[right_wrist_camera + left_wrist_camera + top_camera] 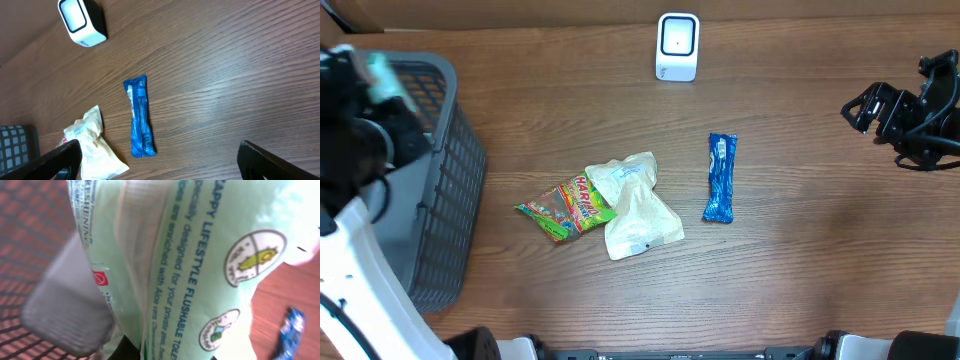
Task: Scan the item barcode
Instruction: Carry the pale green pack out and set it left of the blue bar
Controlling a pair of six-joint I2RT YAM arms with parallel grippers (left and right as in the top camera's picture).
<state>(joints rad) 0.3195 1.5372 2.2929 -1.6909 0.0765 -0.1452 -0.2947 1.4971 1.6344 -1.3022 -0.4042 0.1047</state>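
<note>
Seeing left claw [370, 85] clamped on green wipes pack [190, 270], up over grey basket [440, 75] at desk's left end (printed side toward wrist cam). Reading right claw [860, 108] as spread wide, hovering at right edge. Spotting white scanner [677, 46] at far side, blue wrapper [721, 178] flat mid-desk.

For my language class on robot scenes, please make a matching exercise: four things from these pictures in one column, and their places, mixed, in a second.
1 scanner
2 blue packet
3 green wipes pack
4 candy bag

a in the left gripper
b against the white pouch
c lying alone, right of the pouch
d near the far edge

Pairs: 1-d, 2-c, 3-a, 4-b
</note>
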